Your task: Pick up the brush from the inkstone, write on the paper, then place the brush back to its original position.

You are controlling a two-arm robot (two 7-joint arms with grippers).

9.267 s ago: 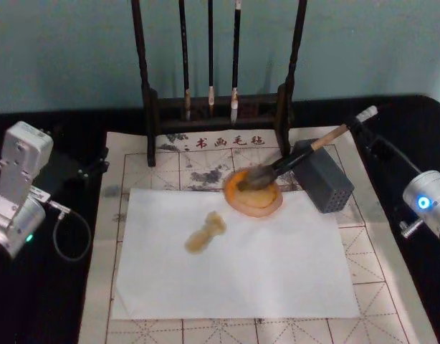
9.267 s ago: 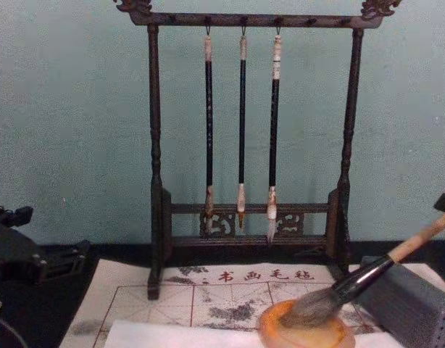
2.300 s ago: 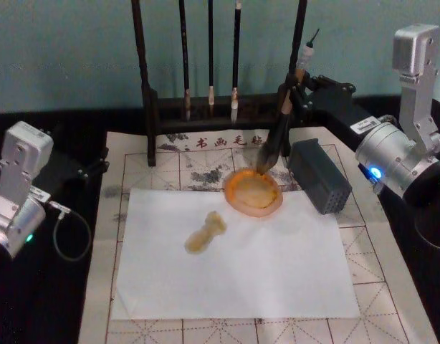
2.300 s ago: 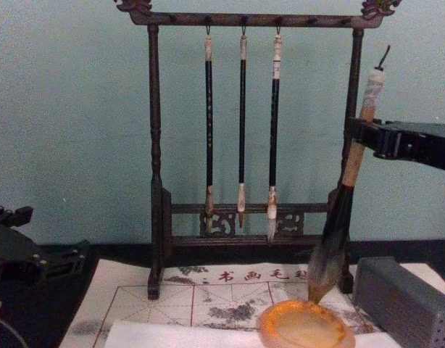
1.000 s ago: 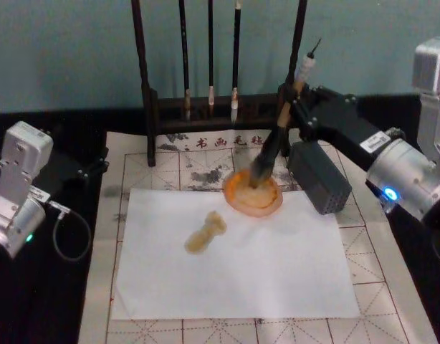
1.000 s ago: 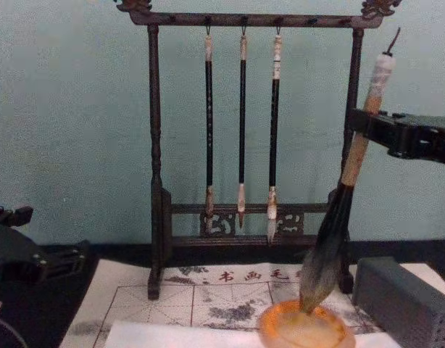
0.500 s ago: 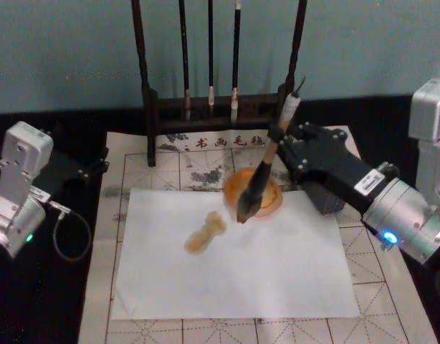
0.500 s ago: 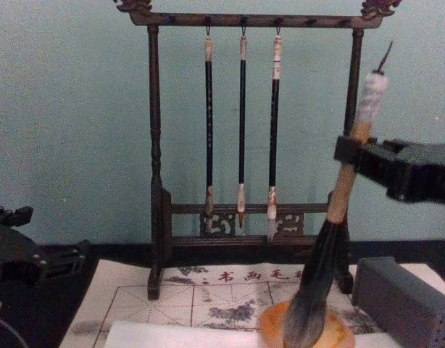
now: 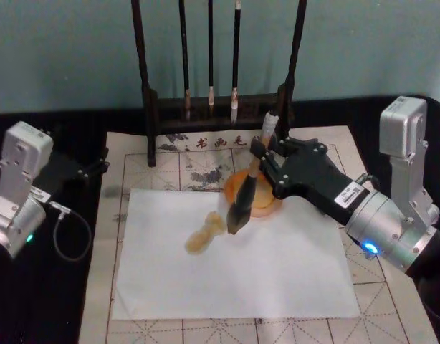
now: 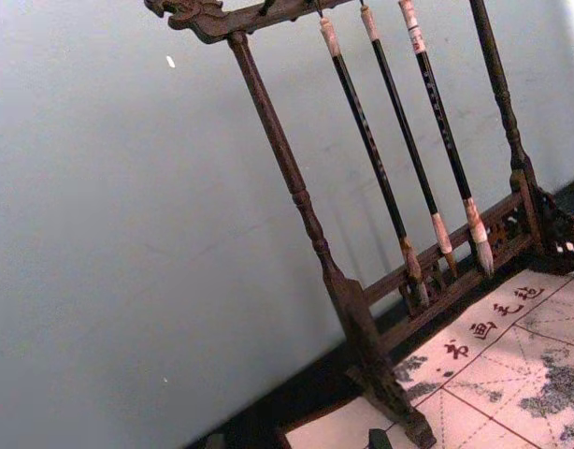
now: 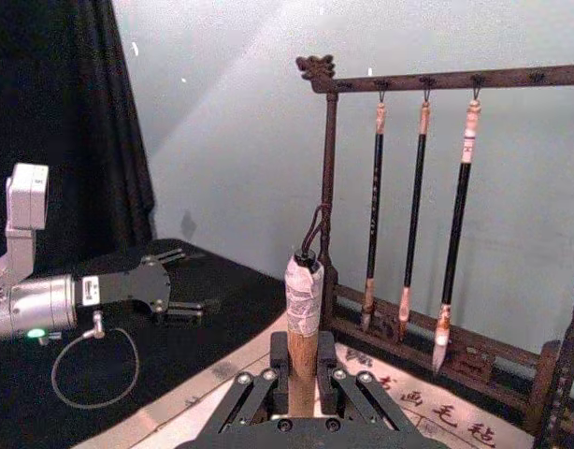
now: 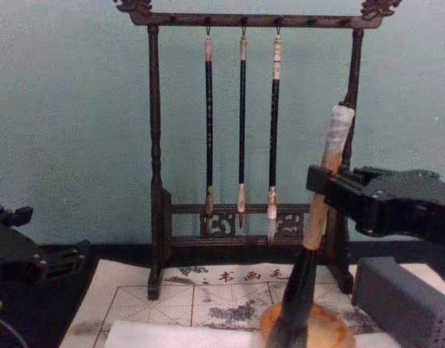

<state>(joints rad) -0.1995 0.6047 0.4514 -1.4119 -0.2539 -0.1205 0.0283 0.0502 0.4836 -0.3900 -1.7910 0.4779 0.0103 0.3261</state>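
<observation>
now the right gripper (image 9: 261,159) is clamped on the handle of the brush (image 9: 240,204), its bristles tilted over the paper (image 9: 277,276), at 8 o'clock from the inkstone (image 9: 266,208); the left gripper (image 9: 89,166) sits parked at 9 o'clock, fingers spread.

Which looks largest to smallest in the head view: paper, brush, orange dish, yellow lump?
1. paper
2-3. brush and orange dish: unsure; the right gripper holds the brush nearer the camera, hiding part of the dish.
4. yellow lump
The left gripper sits idle at left.
</observation>
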